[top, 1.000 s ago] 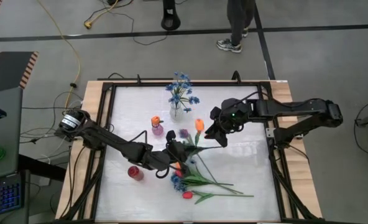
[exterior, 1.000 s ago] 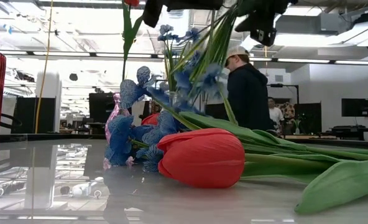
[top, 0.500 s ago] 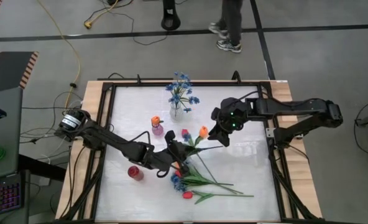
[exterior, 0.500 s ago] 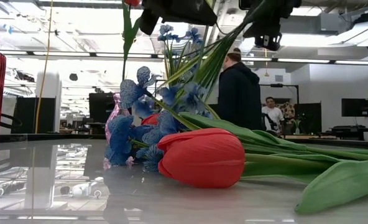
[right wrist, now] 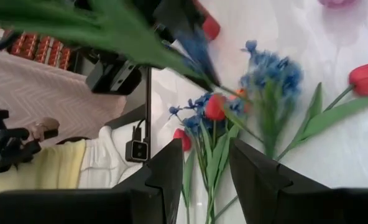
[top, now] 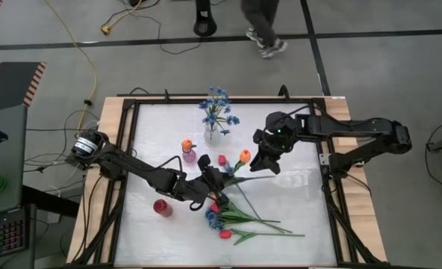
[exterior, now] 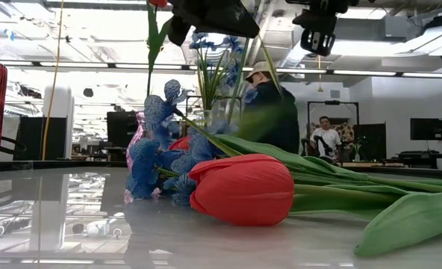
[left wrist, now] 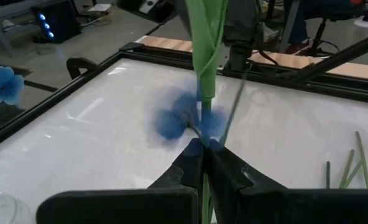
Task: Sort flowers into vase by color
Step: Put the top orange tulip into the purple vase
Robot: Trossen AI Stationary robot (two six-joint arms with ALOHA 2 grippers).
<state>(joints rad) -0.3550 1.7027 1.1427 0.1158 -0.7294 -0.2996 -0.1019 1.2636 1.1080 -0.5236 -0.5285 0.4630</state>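
Observation:
My left gripper [top: 219,179] [left wrist: 204,146] hovers over the table's middle, shut on green flower stems. A red tulip bud [top: 222,160], an orange tulip bud [top: 244,156] and a blurred blue blossom [left wrist: 184,121] show just beyond it. My right gripper [top: 266,160] [right wrist: 206,168] is open, right of the orange bud, with nothing between its fingers. A clear vase [top: 212,135] holds blue sprigs, a pink vase [top: 189,155] holds an orange tulip, and a red vase [top: 161,207] stands near the left. More flowers [top: 240,219] lie flat on the table, a red tulip [exterior: 243,188] nearest. My left gripper pinches green stems [left wrist: 204,134] between its two shut fingers; a broad leafy stem and a thinner one rise beyond the fingertips. The stems are lifted clear of the table. Whether the red and orange buds belong to these stems I cannot tell.
A black frame [top: 333,187] edges the white table top. The lying pile of blue sprigs and tulips [exterior: 161,161] fills the near middle. A person [top: 264,30] walks on the floor beyond the far edge, and others stand in the room behind [exterior: 269,112].
My right gripper has barely moved. The orange bud has shifted slightly toward my right gripper; a red bud now shows beside the orange one. The person behind has walked on.

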